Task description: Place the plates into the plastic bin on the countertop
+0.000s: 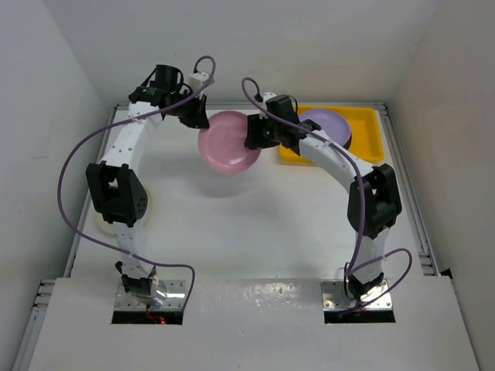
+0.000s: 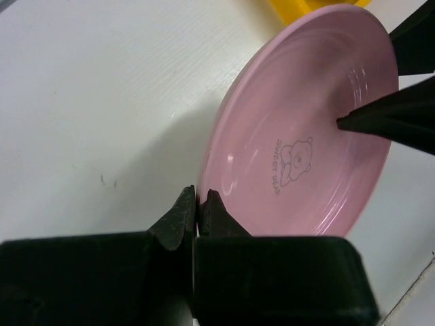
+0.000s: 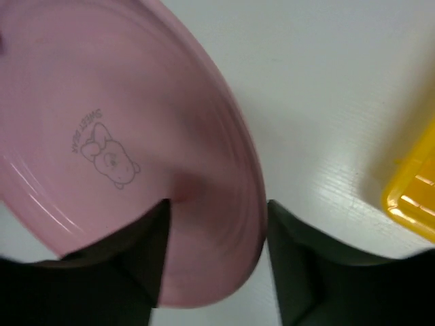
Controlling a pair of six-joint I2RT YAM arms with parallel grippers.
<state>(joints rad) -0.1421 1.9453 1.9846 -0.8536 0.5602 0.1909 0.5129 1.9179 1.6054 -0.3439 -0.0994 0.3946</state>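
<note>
The left end effector (image 2: 197,204) is pinching the pink plate (image 2: 306,136) by its rim, tilted over the counter (image 1: 247,232) just beside the plastic bin (image 1: 365,148). The right end effector (image 3: 219,204) is straddling the far rim, jaws apart. A lilac plate (image 1: 329,124) is lying inside the bin, and a pale plate (image 1: 99,224) is waiting far from it.

Smooth, glossy finish on pink plate (image 2: 299,122), soft highlights along rim. Shiny yellow plastic for bin (image 1: 365,131) at far right corner of counter. Matt white countertop (image 2: 102,102), faintly grained. Matt black fingers (image 2: 178,219) on left gripper (image 2: 198,197).
</note>
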